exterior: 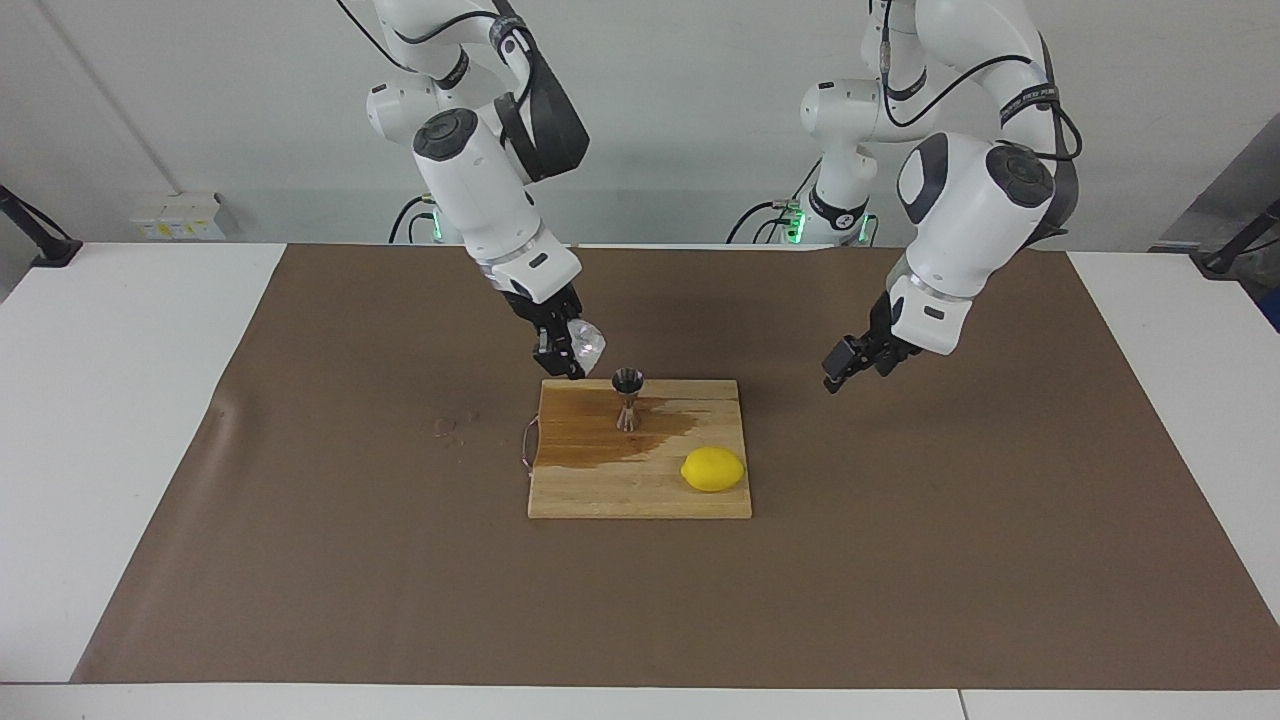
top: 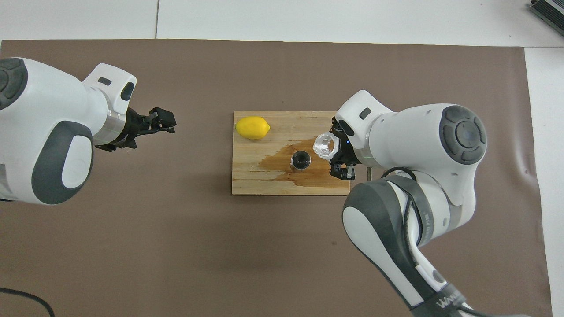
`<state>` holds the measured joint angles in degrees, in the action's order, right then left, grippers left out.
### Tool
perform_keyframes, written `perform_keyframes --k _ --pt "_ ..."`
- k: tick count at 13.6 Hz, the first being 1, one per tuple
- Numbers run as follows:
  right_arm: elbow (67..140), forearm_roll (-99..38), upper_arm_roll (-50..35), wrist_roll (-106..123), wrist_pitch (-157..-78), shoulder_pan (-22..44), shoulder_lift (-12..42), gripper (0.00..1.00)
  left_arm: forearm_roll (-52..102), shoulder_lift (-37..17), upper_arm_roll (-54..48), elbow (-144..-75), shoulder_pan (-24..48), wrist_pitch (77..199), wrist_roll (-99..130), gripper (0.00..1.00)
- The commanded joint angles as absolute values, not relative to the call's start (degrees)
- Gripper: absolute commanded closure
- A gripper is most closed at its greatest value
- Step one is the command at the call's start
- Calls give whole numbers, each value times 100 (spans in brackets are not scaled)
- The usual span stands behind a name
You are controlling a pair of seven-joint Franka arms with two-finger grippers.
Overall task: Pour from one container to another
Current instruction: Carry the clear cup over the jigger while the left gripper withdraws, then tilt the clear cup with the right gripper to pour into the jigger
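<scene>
Facing view: the right gripper (exterior: 562, 350) was raised over the wooden cutting board (exterior: 640, 490), at the board's corner nearest the robots toward the right arm's end of the table.
Right gripper state: fingers clamped on the bumpy white cup (exterior: 585, 343), which was held clear of the board.
Cup attitude: tilted in the facing view, beside and slightly above the rim of the steel jigger (exterior: 627, 398); in the overhead view its round mouth (top: 324, 145) faced up toward the camera.
Cup contact: the cup did not touch the jigger; a small gap appeared between them in both views.
Jigger position: upright on the board (top: 264, 176), standing in the half nearer the robots; in the overhead view its open rim (top: 301, 160) lay just beside the cup.
Board surface: a dark wet stain (exterior: 620, 435) spread around the jigger's base and toward the right arm's end of the board.
Lemon (exterior: 713, 469): resting on the board, farther from the robots than the jigger, toward the left arm's end; seen in the overhead view at (top: 252, 127).
Left gripper (exterior: 842, 363): held over the brown mat (exterior: 300, 500), well apart from the board; fingers wide open, holding nothing; seen in the overhead view at (top: 164, 121).
Left arm status: moving.
</scene>
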<state>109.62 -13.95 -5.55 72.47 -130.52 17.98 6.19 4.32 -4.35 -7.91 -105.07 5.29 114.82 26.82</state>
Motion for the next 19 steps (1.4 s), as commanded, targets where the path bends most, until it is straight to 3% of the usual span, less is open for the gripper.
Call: perform_keyframes --k 1,4,13,19 --pt "10995 -1082 -562 7084 -13245 1854 712 75 211 -71 -826 -10494 221 11163 1937 0" --pt "11013 -599 -562 7084 -13228 1934 738 74 98 140 -826 -10310 62 10820 1338 0" --pt "11065 219 -562 6952 -13491 2215 975 72 -62 53 -800 -9097 -26 9387 413 0" --pt "11074 851 -562 6531 -13421 2354 958 69 -9 132 -817 -9254 -9 9299 203 0"
